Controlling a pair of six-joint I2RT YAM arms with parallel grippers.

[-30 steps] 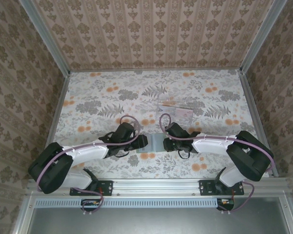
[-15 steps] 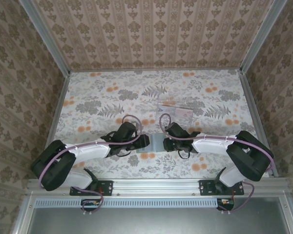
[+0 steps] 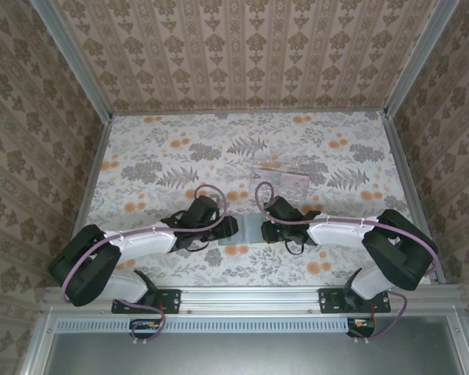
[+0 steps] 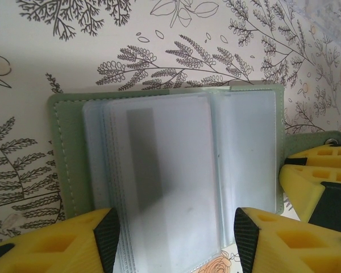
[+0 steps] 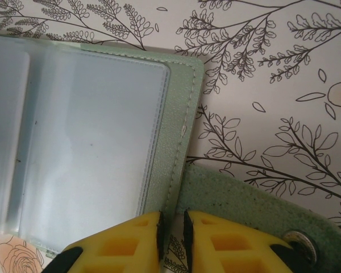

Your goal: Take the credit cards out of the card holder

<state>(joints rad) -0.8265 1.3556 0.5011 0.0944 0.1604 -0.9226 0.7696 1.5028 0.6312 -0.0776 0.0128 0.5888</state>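
we are seeing the left jaws, holding still, standing apart around the credit cards [image 4: 165, 170] in the open card holder [image 4: 61, 153] on the tabletop [image 3: 180, 156], while the right jaws are pressing on its edge, so extraction is probably starting.

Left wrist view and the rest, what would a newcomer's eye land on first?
The green card holder lying open on the floral table, a dark-striped card showing through its clear sleeves. The left gripper sits open with yellow fingers either side of those sleeves, while the right gripper presses on the holder's outer edge beside its snap strap.
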